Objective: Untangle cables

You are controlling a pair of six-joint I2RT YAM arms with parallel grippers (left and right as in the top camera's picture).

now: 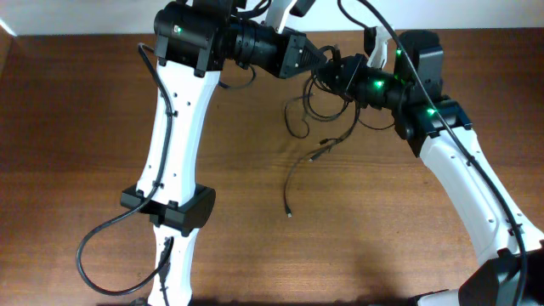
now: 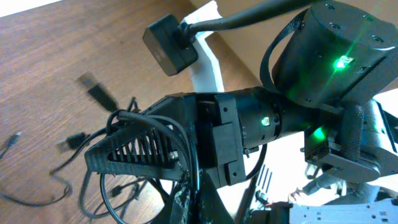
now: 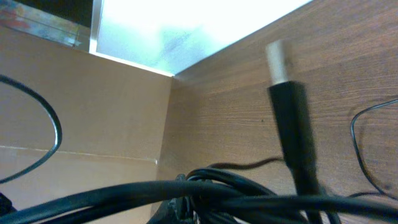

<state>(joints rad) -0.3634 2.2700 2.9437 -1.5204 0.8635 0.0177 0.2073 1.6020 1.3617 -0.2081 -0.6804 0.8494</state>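
Upper centre, overhead: left jaws and right jaws met, both clamped on the cables (image 3: 224,186) — loose strands trailed down-frame across the counter (image 1: 365,238).

Left arm (image 1: 174,127) and right arm (image 1: 463,174): white shells, black joints. A thick black cable (image 1: 89,246) loops beside the left arm's black collar (image 1: 170,208); green lights (image 1: 375,85) dot the right wrist.

Matt wood-grain table (image 1: 85,127), thin black rubbery cables (image 1: 320,153), smooth white plastic arm shells (image 1: 174,127).
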